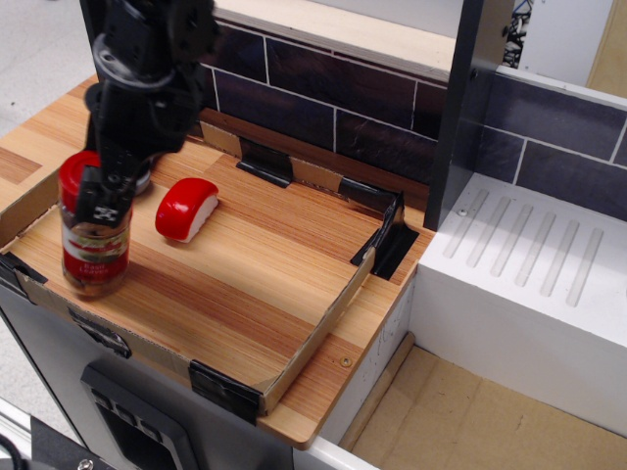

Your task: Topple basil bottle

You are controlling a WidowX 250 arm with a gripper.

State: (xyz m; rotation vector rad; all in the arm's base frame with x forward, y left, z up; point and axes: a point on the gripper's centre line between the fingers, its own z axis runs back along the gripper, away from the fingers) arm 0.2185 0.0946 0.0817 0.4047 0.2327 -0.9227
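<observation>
The basil bottle (95, 253) stands upright near the front left corner of the wooden tray (255, 284). It is a clear jar with a red cap, a red-and-white label and brownish contents. My gripper (105, 199) is at the bottle's top, with a black finger (108, 208) over the front of the cap. It looks shut on the cap. The arm leans in from the upper right. The far side of the cap is hidden behind the fingers.
A red-and-white dome toy (186, 208) lies to the right of the bottle. A low cardboard rim (315, 331) edges the tray. A dark tiled wall (333, 98) runs behind, with a dark post (470, 108) and a white ribbed drainer (529, 259) at the right.
</observation>
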